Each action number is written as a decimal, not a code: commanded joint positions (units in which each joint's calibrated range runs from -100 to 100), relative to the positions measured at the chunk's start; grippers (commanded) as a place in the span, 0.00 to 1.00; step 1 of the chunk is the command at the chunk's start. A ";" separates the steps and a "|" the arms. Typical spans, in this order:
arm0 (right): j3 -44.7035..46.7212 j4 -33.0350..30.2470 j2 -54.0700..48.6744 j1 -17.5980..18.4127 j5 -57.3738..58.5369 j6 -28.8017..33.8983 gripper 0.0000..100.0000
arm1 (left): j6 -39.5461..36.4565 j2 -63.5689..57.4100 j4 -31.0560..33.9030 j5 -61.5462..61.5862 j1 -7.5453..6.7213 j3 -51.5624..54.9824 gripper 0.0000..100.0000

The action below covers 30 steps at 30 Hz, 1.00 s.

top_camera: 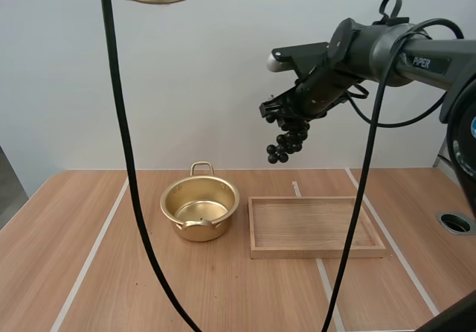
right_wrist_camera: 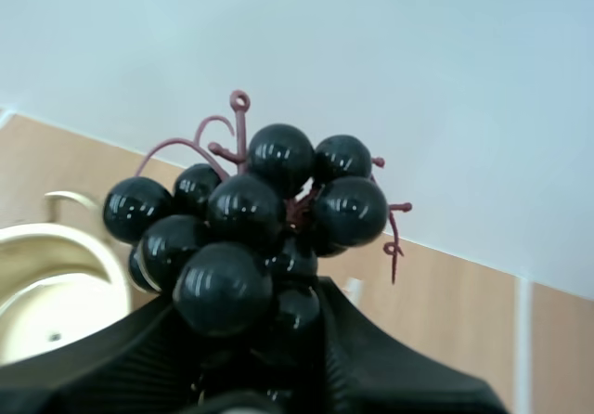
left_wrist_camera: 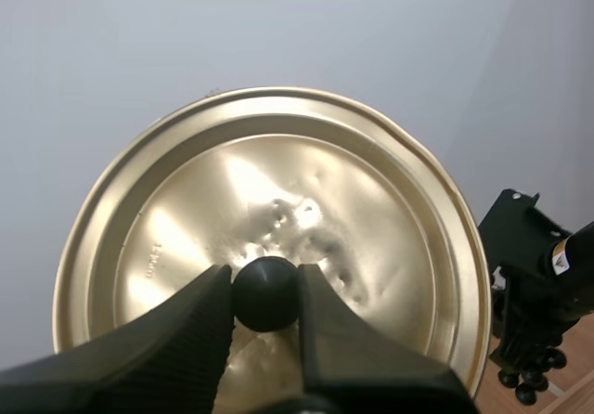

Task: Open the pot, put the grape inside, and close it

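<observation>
Gold pot (top_camera: pixel 199 209) stands open on table (top_camera: pixel 74 272); left hand (left_wrist_camera: pixel 264 291) pinches lid (left_wrist_camera: pixel 278 173) by its knob (left_wrist_camera: pixel 265 295), held high. Right hand (top_camera: pixel 286 112) clamps grapes (top_camera: pixel 286 142) in mid-air (tray (top_camera: pixel 320 252) side of pot). Remaining: drop grapes in, close.

Wooden table (top_camera: pixel 89 220): open pot (top_camera: pixel 199 209), tray (top_camera: pixel 316 226)

White lettering, "PIPER" — on the right arm (top_camera: pixel 430 58), dark casing

- The gold pot (top_camera: pixel 199 207) is sitting upright, open and empty on the table (top_camera: pixel 74 272).
- Its gold lid (left_wrist_camera: pixel 278 182) is hanging high up, tilted, pinched by its black knob (left_wrist_camera: pixel 265 293).
- The dark grapes (right_wrist_camera: pixel 251 219) are dangling in mid-air, right of the pot.
</observation>
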 commanded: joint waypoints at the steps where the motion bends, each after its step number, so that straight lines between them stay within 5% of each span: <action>1: -0.48 0.95 -0.97 2.68 -2.24 -0.68 0.00 | -1.00 -0.42 -1.53 -1.78 -0.27 -0.83 0.00; 12: -0.48 0.95 1.34 10.49 -5.14 -0.90 0.00 | -1.00 -0.42 -1.53 -1.78 -0.27 -0.83 0.00; 30: -0.48 1.39 13.11 13.64 -10.01 -3.38 0.00 | -1.00 -0.42 -1.53 -1.78 -0.27 -0.83 0.00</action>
